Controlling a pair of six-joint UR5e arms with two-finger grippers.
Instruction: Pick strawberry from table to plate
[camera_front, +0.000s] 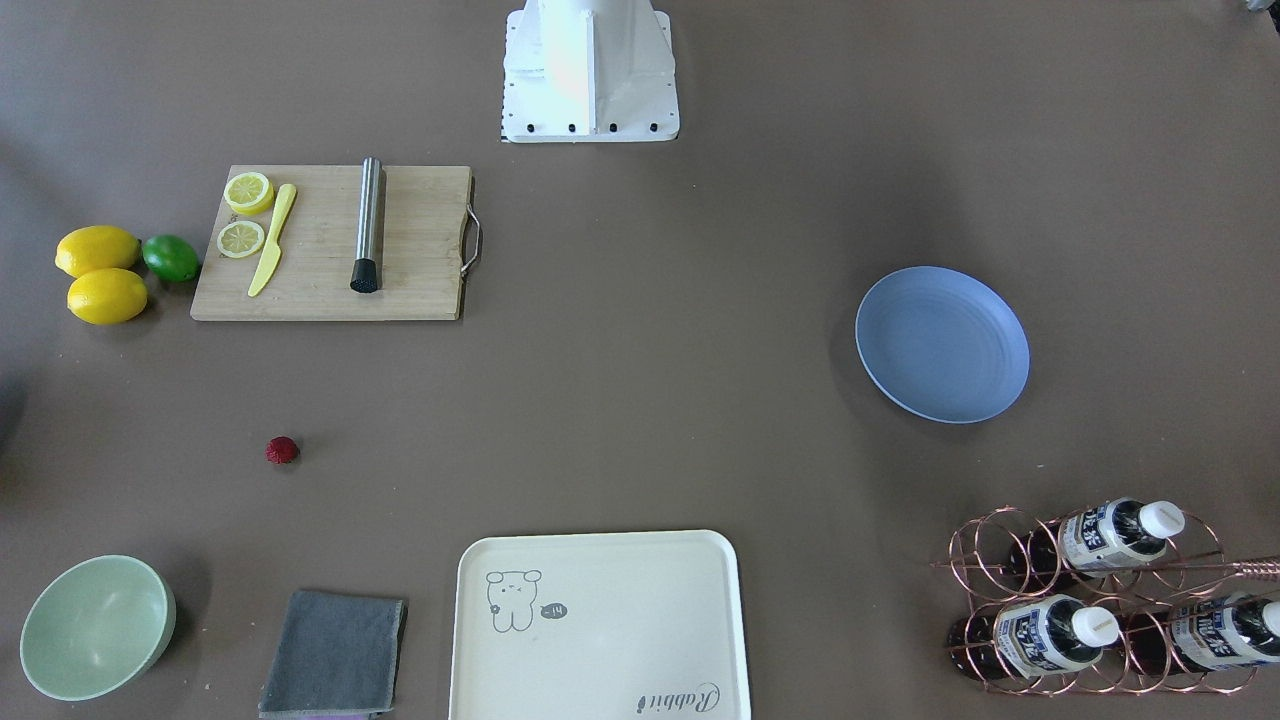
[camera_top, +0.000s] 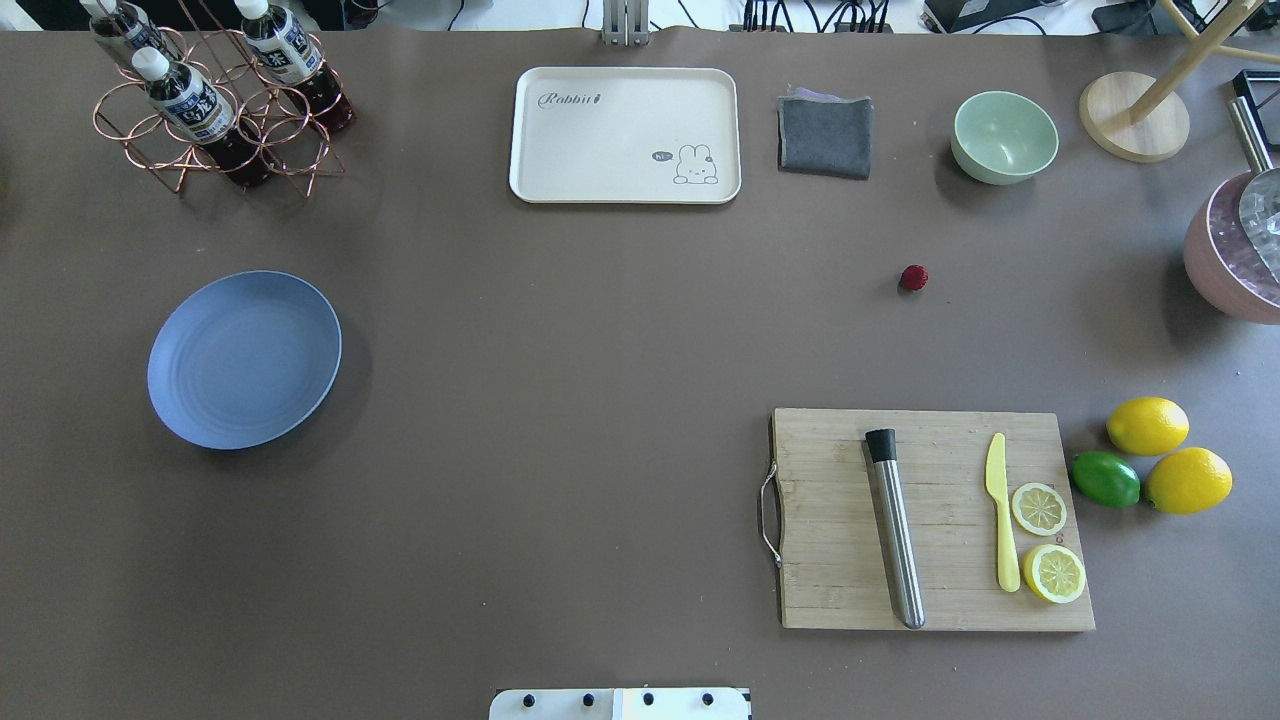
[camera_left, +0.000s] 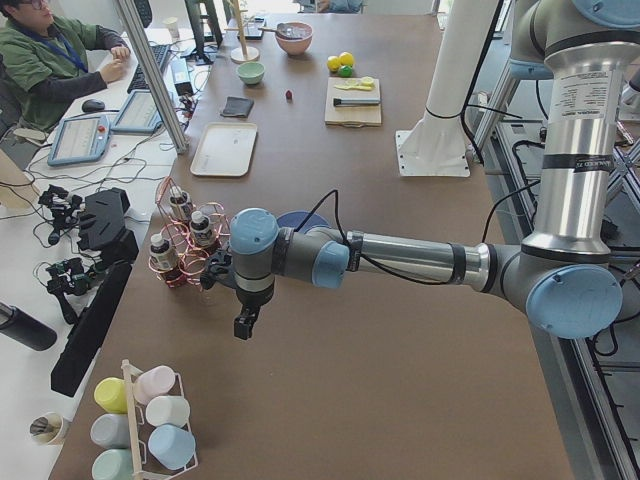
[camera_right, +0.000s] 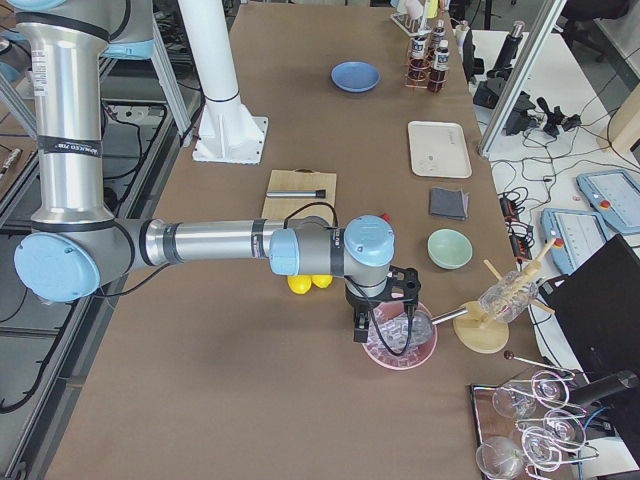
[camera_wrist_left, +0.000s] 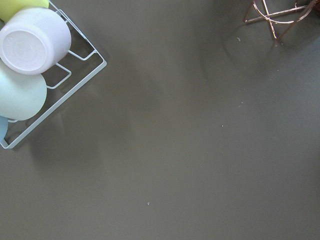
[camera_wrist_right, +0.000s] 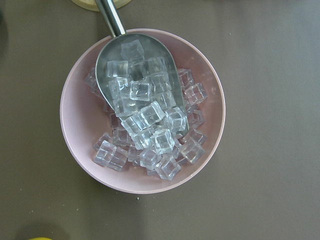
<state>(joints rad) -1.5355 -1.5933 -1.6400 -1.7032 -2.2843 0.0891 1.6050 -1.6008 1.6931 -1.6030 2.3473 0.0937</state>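
The strawberry (camera_front: 282, 450) (camera_top: 913, 277), small and dark red, lies alone on the brown table (camera_front: 640, 400), between the green bowl and the cutting board. On the opposite half rests the blue-grey plate (camera_front: 942, 344) (camera_top: 245, 358), with nothing on it. Only the side views show the grippers. My left gripper (camera_left: 243, 325) hangs over the table's end beyond the bottle rack, far from the strawberry. At the other end my right gripper (camera_right: 360, 330) hovers above a pink bowl of ice. Both are open.
A cutting board (camera_top: 930, 520) carries a steel muddler, a yellow knife and lemon slices; two lemons and a lime (camera_top: 1105, 478) lie beside it. A cream tray (camera_top: 625, 135), grey cloth (camera_top: 825, 135), green bowl (camera_top: 1003, 137), bottle rack (camera_top: 215, 100), ice bowl (camera_wrist_right: 142, 110) and cup rack (camera_wrist_left: 30, 65) line the edges.
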